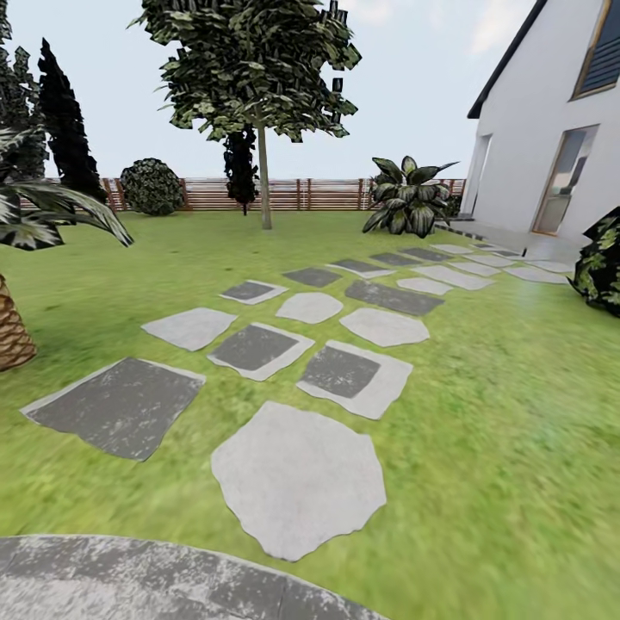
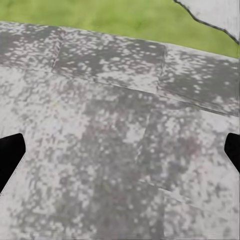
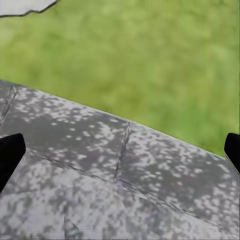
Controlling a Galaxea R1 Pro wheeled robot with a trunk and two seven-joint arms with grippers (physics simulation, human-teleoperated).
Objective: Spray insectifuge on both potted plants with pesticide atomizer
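**Still searching the garden, nothing in hand**

From the head view we look out over the lawn (image 1: pixel 508 413), standing at the edge of the mottled grey patio (image 1: pixel 129 581). A path of stepping stones (image 1: pixel 297 478) runs away from us toward the white house (image 1: pixel 551 146). A slat fence (image 1: pixel 293 194) closes the far side, with a tree (image 1: pixel 258 69) in front of it. A scaly palm trunk (image 1: pixel 13 331) stands at the left edge and a big broad-leaved plant (image 1: pixel 409 198) grows near the house. We make out no atomizer and no small grey pots here, so we cannot say where they are.

In the left wrist view, the left gripper (image 2: pixel 120 155) hangs over the patio paving (image 2: pixel 115 150). Its dark fingertips (image 2: pixel 10 155) sit at opposite edges of the frame, spread wide with nothing between them. A strip of grass (image 2: pixel 115 17) and the corner of a pale stone (image 2: pixel 215 15) lie beyond.

In the right wrist view, the right gripper (image 3: pixel 120 155) is likewise spread and empty, its fingertips (image 3: pixel 10 155) far apart above the patio rim (image 3: pixel 100 165), with grass (image 3: pixel 150 65) past it.

We judge the task barely begun. The atomizer has yet to be found and picked up, and both plants remain unsprayed. Turning or driving to bring them into sight looks like the next need.
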